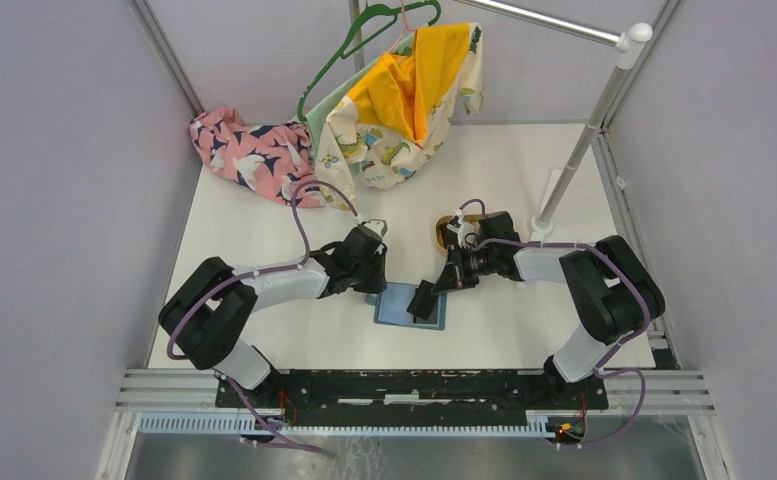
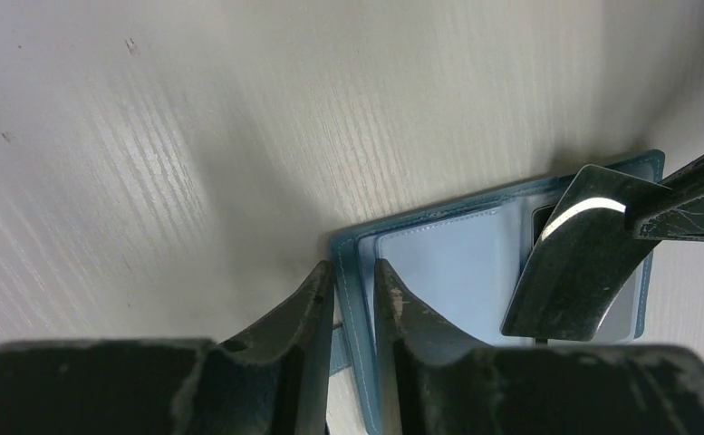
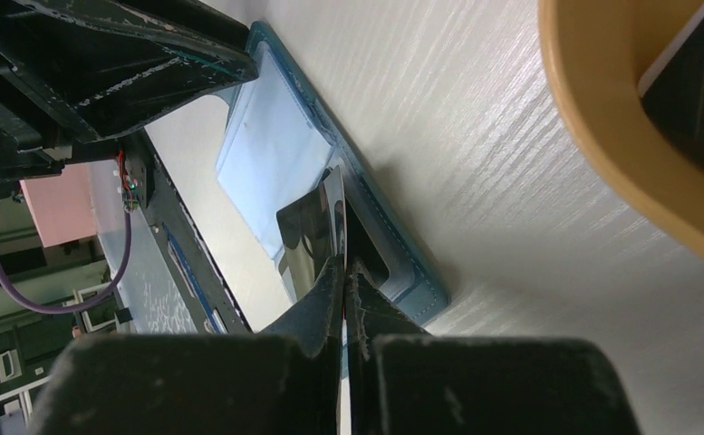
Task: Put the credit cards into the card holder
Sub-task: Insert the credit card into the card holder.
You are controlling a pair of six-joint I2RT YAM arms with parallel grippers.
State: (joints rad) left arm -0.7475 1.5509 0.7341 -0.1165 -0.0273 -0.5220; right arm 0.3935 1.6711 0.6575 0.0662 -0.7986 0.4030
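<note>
Left fingers (image 2: 304,331) clamp holder (image 2: 443,263) edge; right fingers (image 3: 319,308), card (image 3: 304,237).

The top camera hangs above and behind the arm bases, looking down and forward from far enough back to take in the whole desk (image 1: 504,170). The left wrist camera sits just behind the left hand (image 2: 355,276), peering past its fingers at the desk from very close. The right wrist camera rides likewise behind the right hand (image 3: 343,267), low over the surface, facing along its fingers toward the left hand. All three share the open card holder (image 1: 394,305) and the dark credit card (image 2: 574,263). Each wrist view also catches part of the other hand.
</note>
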